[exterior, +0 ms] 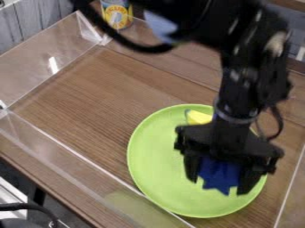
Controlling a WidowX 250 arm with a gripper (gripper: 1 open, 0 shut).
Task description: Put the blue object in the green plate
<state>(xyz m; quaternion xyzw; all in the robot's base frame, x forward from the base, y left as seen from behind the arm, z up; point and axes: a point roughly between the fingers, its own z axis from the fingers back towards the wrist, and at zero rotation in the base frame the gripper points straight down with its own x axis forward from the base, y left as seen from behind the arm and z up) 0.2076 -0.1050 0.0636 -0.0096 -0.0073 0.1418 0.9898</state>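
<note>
The dark-blue ridged bar (pixel 219 173), one only, is over the right-hand part of the single lime-green plate (pixel 155 160), inside its rim as seen from the camera; whether it touches is unclear. Bare green lies to its left. It sits between the fingers of the one black claw (pixel 222 171), which looks closed on it (fingertips blurred). One yellow wedge (pixel 198 117), partly hidden, lies at the plate's far edge.

Black gripper (pixel 224 169) pointing down (arm (pixel 226 40) reaching from above).
</note>
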